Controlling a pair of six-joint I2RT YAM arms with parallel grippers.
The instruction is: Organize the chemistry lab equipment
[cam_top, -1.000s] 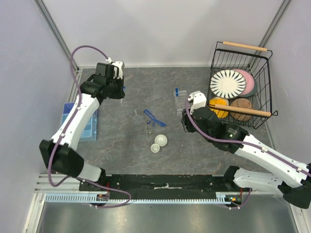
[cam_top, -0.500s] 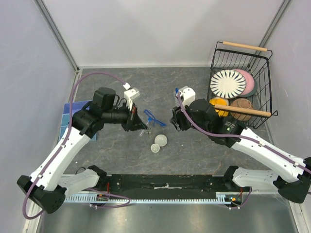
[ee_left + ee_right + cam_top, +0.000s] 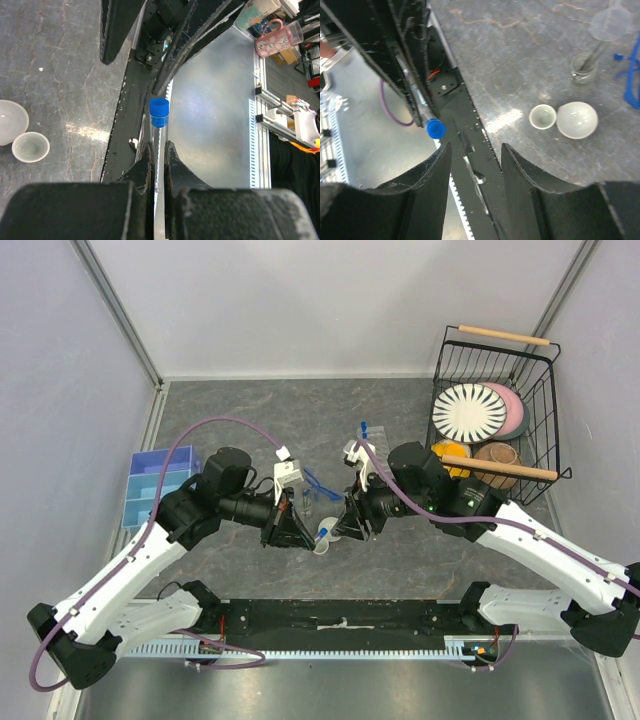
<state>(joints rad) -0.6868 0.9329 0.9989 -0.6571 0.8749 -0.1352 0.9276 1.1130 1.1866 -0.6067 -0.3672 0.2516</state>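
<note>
One blue-capped tube (image 3: 159, 122) is clamped in the left gripper (image 3: 157, 150), its cap end pointing toward the right gripper (image 3: 472, 150), whose jaws stand apart just beside the cap.

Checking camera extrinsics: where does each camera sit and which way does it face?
Top external: above and behind the bases, looking down on the table; both arms show.
Left wrist: on the left gripper, looking along its fingers at the blue-capped tube they clamp.
Right wrist: on the right gripper, open fingers framing the table.
Both wrist views share that tube and the white dishes.
</note>
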